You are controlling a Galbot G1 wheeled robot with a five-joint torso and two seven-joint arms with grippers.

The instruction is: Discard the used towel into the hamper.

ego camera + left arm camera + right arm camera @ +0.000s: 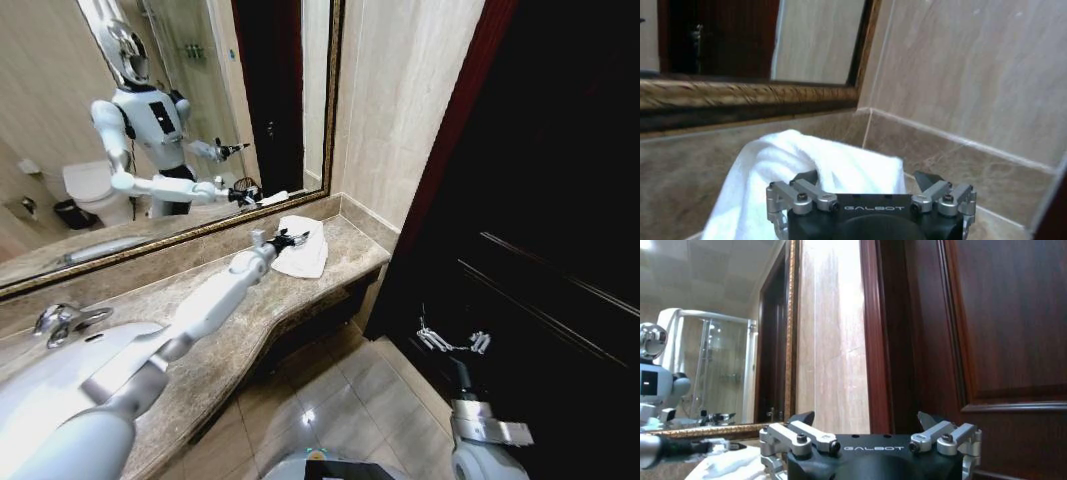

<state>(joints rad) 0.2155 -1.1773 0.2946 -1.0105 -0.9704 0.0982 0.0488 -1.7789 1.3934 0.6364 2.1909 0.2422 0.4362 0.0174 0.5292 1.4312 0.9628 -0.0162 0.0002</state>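
Note:
The used towel (305,247) is white and lies crumpled at the far right end of the marble counter (230,345), below the mirror. My left arm stretches across the counter, and the left gripper (291,240) hovers open at the towel's near edge. From the left wrist the towel (833,170) bulges just ahead of the spread left gripper (867,177), nothing pinched. My right gripper (455,342) hangs open low in front of the dark wooden door, holding nothing; its wrist view shows the right gripper (865,418) and the towel (727,461) farther off. The hamper shows only in the mirror.
A gold-framed mirror (200,232) runs along the wall behind the counter and reflects me, a toilet and a small dark bin (72,213). A sink (60,385) with a chrome tap (62,320) sits near left. Tiled floor (350,400) lies between counter and door (540,200).

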